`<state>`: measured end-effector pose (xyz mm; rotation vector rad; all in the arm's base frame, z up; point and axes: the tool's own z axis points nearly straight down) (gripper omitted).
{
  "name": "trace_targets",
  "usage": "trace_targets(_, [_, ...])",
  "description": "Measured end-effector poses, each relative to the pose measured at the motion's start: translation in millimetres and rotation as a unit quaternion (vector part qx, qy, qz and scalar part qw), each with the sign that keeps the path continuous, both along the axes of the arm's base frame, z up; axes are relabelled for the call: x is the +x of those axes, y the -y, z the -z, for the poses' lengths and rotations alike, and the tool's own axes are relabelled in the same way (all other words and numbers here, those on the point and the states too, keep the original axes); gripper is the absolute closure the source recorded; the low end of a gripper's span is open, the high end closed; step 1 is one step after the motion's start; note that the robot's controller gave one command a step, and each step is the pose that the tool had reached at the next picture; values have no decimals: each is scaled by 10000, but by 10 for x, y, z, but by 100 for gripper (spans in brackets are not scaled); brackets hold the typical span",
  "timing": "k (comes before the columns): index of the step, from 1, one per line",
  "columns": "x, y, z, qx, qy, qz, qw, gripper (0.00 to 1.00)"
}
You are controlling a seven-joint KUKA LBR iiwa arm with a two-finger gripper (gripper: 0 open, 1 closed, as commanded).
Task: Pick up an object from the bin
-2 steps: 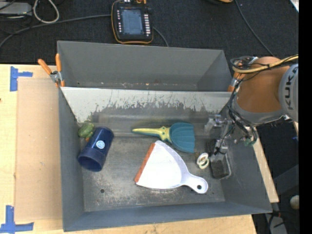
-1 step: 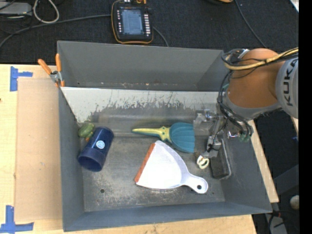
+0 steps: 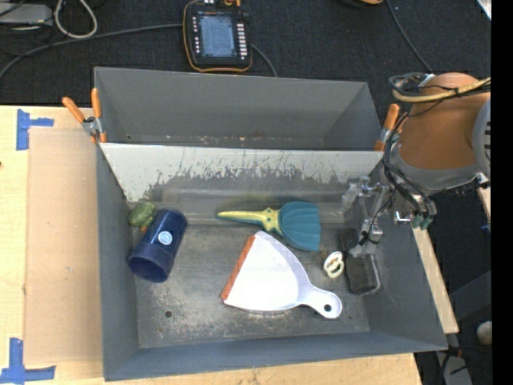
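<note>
- The arm, with its orange cover (image 3: 441, 127), comes in over the right rim of the grey metal bin (image 3: 240, 107) and bends down into the bin's right side.
- The gripper (image 3: 367, 243) hangs low near the right wall, with its tip at the upper end of a dark, flat, rectangular block (image 3: 363, 277).
- This block lies on the bin floor close to the right wall, lengthwise toward the front.
- The view does not show whether the gripper is apart or together, nor whether it touches the block or stands just above it. Nothing can be seen clamped in it.
- Just left of the block lies a small pale-yellow ring (image 3: 333, 265), near the gripper but apart from it.
- A white dustpan (image 3: 268, 283) with an orange edge lies in the middle of the floor, its handle pointing to the front right.
- Just behind the dustpan lies a teal brush (image 3: 298, 224), its yellow handle pointing left.
- A dark blue cup (image 3: 159, 245) lies on its side at the left, well apart from the gripper.
- A small green thing (image 3: 142, 213) lies just behind the cup, against the left wall.
</note>
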<state>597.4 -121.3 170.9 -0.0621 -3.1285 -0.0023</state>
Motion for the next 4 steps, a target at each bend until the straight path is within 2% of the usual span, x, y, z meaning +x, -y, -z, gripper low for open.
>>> trace_targets(1, [65,-307,376,26,106,-542,9985,0])
trace_targets(2, [191,-203,-637,-13,106,-318,9994,0])
trace_targets(3, [238,-212,491,24,61,-356,9993,0])
trace_targets(4, [7,-229,250,6,94,-526,9986,0])
